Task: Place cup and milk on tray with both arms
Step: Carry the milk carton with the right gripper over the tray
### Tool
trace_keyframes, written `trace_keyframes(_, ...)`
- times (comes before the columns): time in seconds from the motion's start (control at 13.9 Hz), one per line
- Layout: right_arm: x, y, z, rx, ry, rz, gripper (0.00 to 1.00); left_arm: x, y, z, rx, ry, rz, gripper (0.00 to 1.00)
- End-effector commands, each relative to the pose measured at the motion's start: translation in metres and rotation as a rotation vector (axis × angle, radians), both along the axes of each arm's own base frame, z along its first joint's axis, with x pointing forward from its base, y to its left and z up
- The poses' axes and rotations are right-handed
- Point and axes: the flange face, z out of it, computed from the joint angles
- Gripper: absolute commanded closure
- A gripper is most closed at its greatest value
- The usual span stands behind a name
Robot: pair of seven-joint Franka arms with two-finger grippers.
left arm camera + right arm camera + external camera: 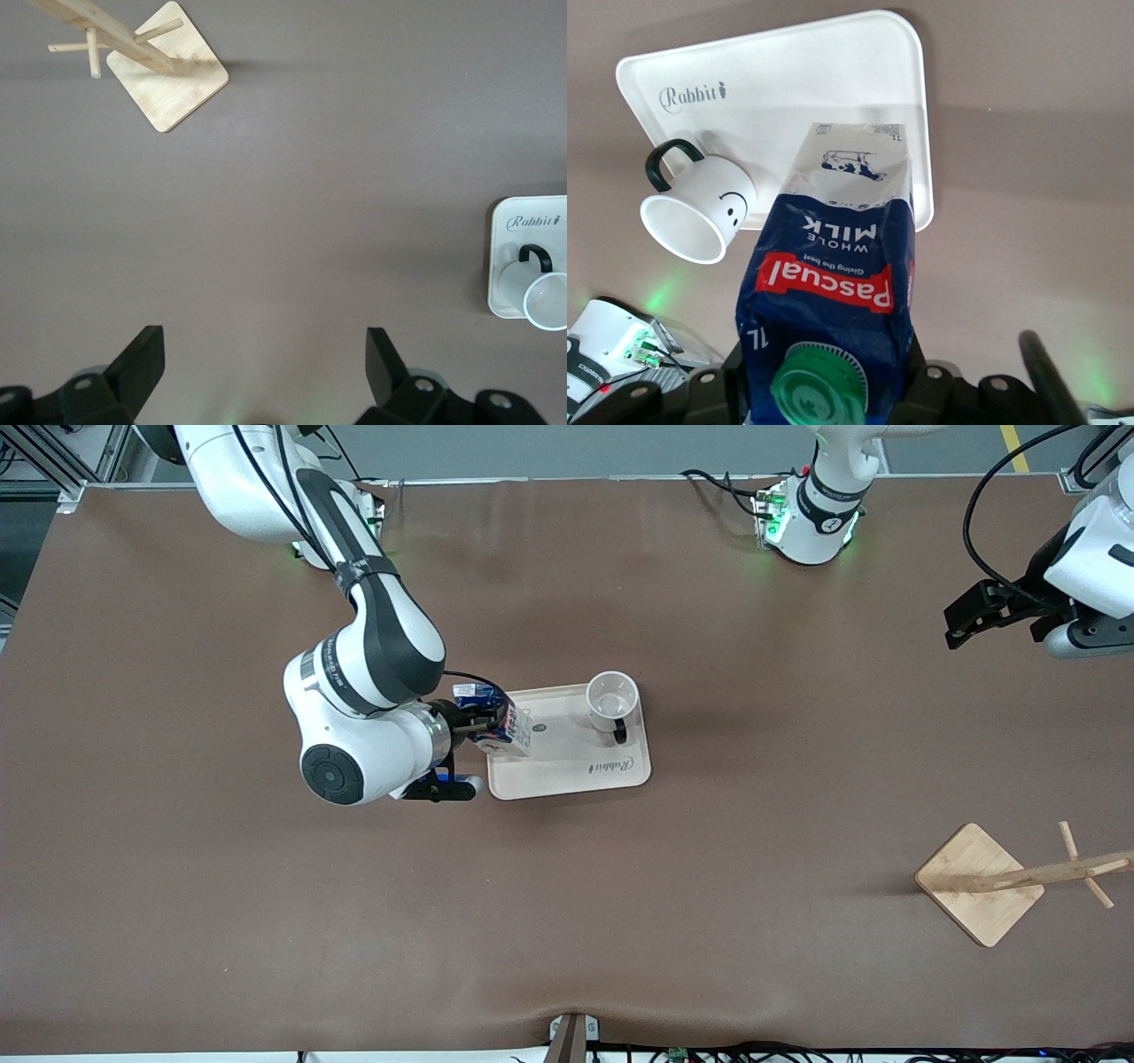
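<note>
The beige tray (pixel 576 769) lies mid-table. The white cup (pixel 612 700) stands upright on its corner farther from the front camera, toward the left arm's end, handle pointing at that camera. My right gripper (pixel 474 722) is shut on the dark-blue milk (pixel 502 724), gripping it near the green cap. The carton is tilted, its base over the tray's end toward the right arm; whether it touches I cannot tell. The right wrist view shows the milk (pixel 833 266), the smiley cup (pixel 709 208) and the tray (pixel 788 80). My left gripper (pixel 957 627) waits open and empty over bare table, also seen as the left gripper (pixel 266 354).
A wooden stand with a square base (pixel 979 881) and pegs lies near the left arm's end, nearer the front camera; its base (pixel 173 84) also shows in the left wrist view. Brown table surface surrounds the tray.
</note>
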Motion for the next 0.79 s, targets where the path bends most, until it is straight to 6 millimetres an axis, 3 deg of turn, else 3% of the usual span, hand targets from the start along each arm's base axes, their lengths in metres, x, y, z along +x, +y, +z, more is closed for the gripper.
trace_keyframes(0.0,0.004,0.006,-0.003,0.031,-0.006,0.022,1.0,-0.004,-0.002,0.001,-0.015,0.011,-0.006,0.0)
trace_keyframes(0.29,-0.004,0.016,-0.021,0.008,0.021,0.053,1.0,-0.005,-0.004,0.002,-0.015,0.012,-0.012,0.0)
trace_keyframes(0.72,-0.018,0.036,-0.026,-0.045,0.005,0.104,1.0,-0.005,-0.004,0.001,-0.015,0.015,-0.012,0.0)
